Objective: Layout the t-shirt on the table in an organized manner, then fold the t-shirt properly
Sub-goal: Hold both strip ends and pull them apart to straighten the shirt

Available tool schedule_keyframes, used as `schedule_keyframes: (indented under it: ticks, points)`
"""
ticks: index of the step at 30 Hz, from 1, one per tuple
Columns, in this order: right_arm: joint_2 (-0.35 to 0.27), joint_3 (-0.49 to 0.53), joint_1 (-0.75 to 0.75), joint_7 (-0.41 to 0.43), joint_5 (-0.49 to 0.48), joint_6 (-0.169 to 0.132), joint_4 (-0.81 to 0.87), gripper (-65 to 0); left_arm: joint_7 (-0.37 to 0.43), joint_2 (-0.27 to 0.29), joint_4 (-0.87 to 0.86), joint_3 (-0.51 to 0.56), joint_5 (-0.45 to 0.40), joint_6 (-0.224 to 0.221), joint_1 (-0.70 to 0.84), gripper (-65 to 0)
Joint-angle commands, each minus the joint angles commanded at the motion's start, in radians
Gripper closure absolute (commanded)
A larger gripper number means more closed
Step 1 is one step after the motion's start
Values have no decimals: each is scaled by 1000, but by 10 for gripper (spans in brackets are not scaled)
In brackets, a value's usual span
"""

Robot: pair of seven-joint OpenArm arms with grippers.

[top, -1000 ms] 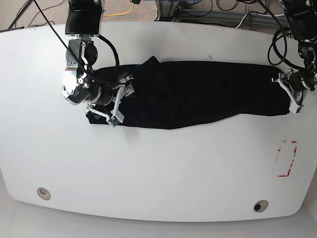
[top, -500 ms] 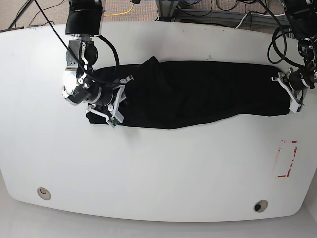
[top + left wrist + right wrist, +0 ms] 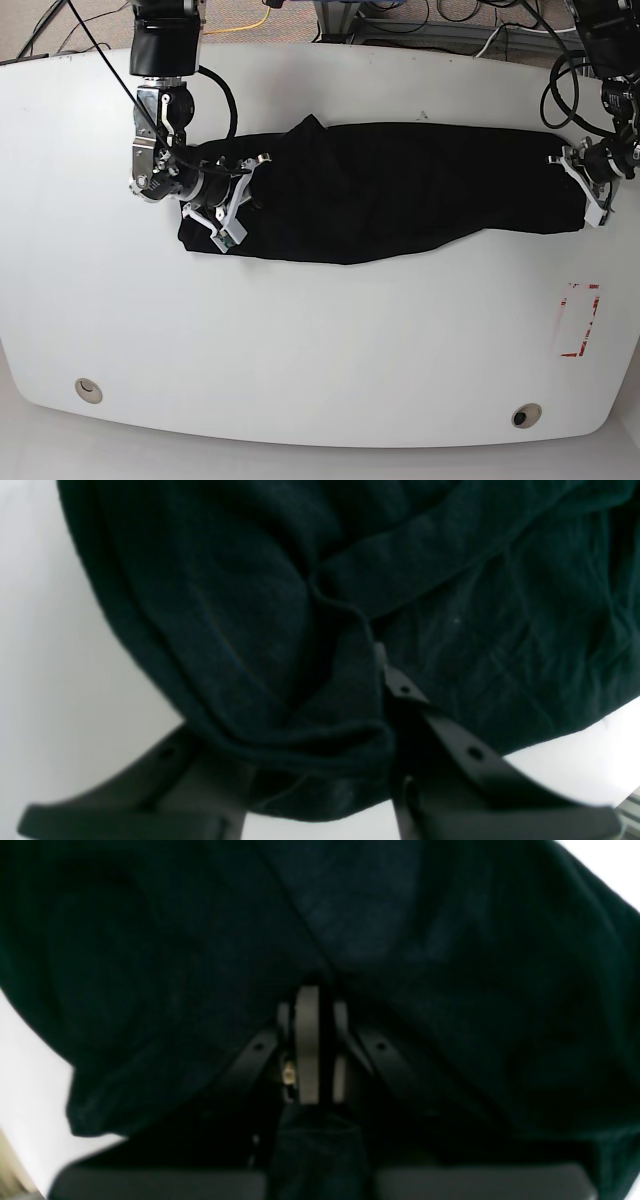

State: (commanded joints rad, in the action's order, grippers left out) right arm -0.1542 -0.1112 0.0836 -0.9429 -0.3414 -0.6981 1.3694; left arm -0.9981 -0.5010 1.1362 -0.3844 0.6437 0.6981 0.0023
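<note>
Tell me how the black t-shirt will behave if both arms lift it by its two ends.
The t-shirt will probably sag in the middle: it lies bunched and wrinkled, so it looks soft and floppy. It seems light, since thin folds drape over the left gripper. It may slide easily over the smooth table rather than catch.

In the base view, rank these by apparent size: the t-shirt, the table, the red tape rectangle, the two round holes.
1. table
2. t-shirt
3. red tape rectangle
4. the round holes, which look about alike; unranked between themselves.
</note>
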Motion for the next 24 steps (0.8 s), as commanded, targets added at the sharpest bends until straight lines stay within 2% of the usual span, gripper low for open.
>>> schedule_keyframes:
  ticks: [3,7,10,17,20,24]
  points:
    - [0,0,-3,2,3,0,-5,-33,-9,-20,15,0,5,0,2,-108]
    - [0,0,-5,2,3,0,-5,-33,-66,-26,120,-6,5,0,5,-108]
    - [0,0,-5,2,3,0,-5,-33,-124,-31,212,-11,5,0,5,-108]
    - [2,2,-5,2,3,0,-5,-33,-269,-28,382,-109,5,0,5,-108]
    - [3,2,-5,0,3,0,-5,-33,-331,-18,453,-126,5,0,-2,-108]
    - [3,2,-5,0,3,0,-5,-33,-370,26,543,-124,5,0,-2,-108]
